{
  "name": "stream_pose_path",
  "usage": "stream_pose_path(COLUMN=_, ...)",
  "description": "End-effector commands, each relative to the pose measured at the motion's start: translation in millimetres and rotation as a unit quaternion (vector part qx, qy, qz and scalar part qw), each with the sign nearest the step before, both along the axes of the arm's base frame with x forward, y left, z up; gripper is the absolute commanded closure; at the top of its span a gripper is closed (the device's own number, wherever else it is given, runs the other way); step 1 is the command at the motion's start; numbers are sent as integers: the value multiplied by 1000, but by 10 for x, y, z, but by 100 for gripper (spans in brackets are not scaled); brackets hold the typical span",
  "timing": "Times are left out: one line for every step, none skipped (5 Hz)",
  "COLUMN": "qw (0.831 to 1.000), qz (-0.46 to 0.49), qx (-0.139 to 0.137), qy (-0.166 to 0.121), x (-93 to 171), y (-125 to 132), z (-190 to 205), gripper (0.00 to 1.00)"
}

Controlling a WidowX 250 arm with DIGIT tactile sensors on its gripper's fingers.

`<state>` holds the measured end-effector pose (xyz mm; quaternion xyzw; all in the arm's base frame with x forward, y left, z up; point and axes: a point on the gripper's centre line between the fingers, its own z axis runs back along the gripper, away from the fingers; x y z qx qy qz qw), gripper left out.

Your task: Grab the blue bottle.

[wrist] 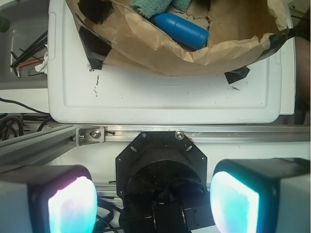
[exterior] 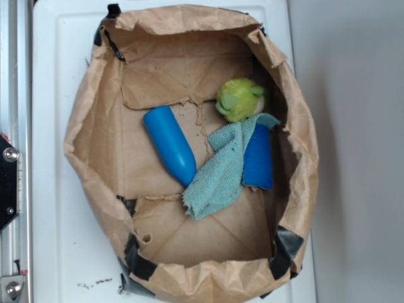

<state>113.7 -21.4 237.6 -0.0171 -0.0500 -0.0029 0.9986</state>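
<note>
Spread wide, the claw (wrist: 153, 201) shows only in the wrist view, its two glowing cyan-white pads (wrist: 73, 206) at the bottom corners with nothing between them, held over a black round mount (wrist: 160, 170) and an aluminium rail (wrist: 194, 132), well apart from the bag.

From the exterior view, a crumpled brown paper bag (exterior: 85, 151) with black tape at its corners lies open on a white plastic worktop (exterior: 50, 76). Inside, the smooth bright blue plastic bottle (exterior: 169, 144) lies on its side left of centre on the bag floor, its flat end toward 11 o'clock and its rounded tapering end toward 5 o'clock. That tapered end sits just beside a teal terry cloth (exterior: 224, 170), which runs from 1 o'clock down to 7 o'clock. A flat blue rectangular block (exterior: 259, 161) lies at the cloth's 3 o'clock side, partly under it. A fuzzy yellow-green stuffed toy (exterior: 238, 99) rests at the cloth's 12 o'clock end, near the bag's right wall.

In the wrist view the bottle (wrist: 180, 30) peeks over the bag's folded rim at 12 o'clock.
</note>
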Motion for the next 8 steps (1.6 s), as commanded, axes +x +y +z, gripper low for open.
stream_pose_path(qw=1000, qz=0, qx=0, qy=0, x=0, y=0, z=0, gripper=0)
stream_pose_path(qw=1000, qz=10, qx=22, qy=3, x=318, y=-500, z=103, gripper=0)
stream_pose_path(qw=1000, qz=22, qx=21, qy=7, x=300, y=-717, z=100, gripper=0)
stream_pose_path(qw=999, qz=30, qx=24, qy=-2, x=802, y=-819, z=63, gripper=0)
stream_pose_path(qw=998, qz=57, qx=31, qy=-11, x=936, y=-568, z=14, gripper=0)
stream_pose_path(qw=995, qz=93, qx=45, qy=-8, x=932, y=-242, z=-104, gripper=0)
stream_pose_path(qw=994, qz=94, qx=50, qy=-8, x=801, y=88, z=-213, gripper=0)
stream_pose_path(qw=996, qz=70, qx=47, qy=-26, x=764, y=240, z=-225, gripper=0)
